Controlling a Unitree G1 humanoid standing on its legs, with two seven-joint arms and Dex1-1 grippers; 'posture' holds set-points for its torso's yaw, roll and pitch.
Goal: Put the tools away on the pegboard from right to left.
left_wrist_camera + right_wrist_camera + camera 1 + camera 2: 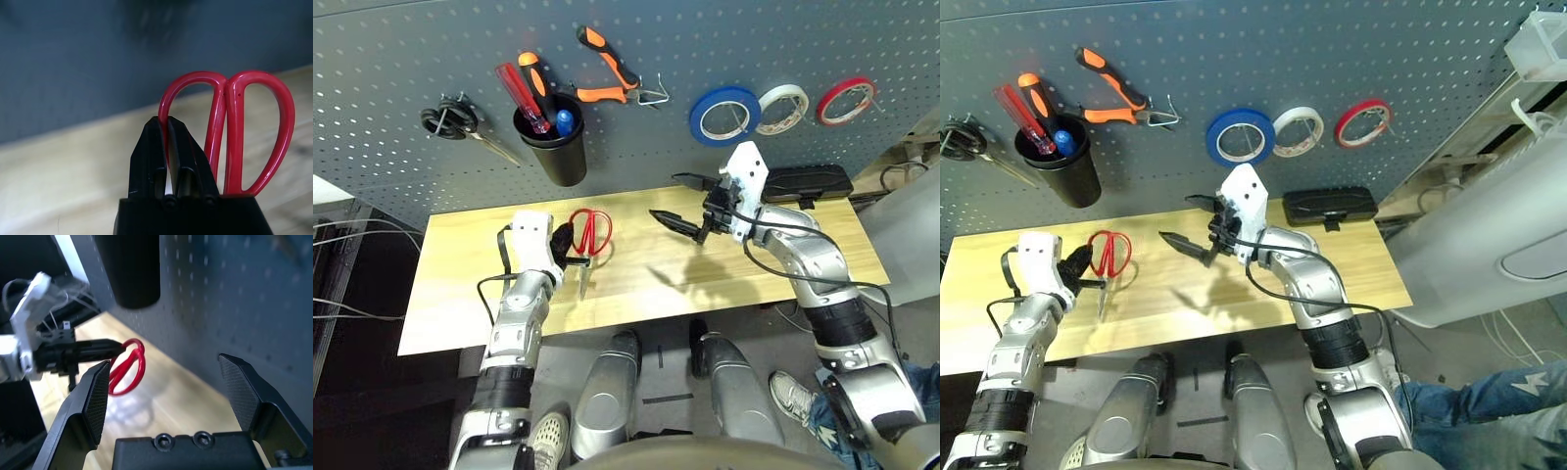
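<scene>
Left wrist view shows my left gripper (168, 147) clamped on one red loop of the red-handled scissors (588, 240), lifted over the table (460, 294); handles aim at the pegboard (391, 59), blades back toward me. My right gripper (690, 204) gapes empty. No writing legible.

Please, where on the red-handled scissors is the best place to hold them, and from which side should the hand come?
Probably one handle ring, approached from the robot's own side with the fingers level. The left hand already grips the red-handled scissors that way, shut on the rim of one loop. The loops point toward the pegboard and the thin blades hang down, so the open loops can go onto a hook.
</scene>
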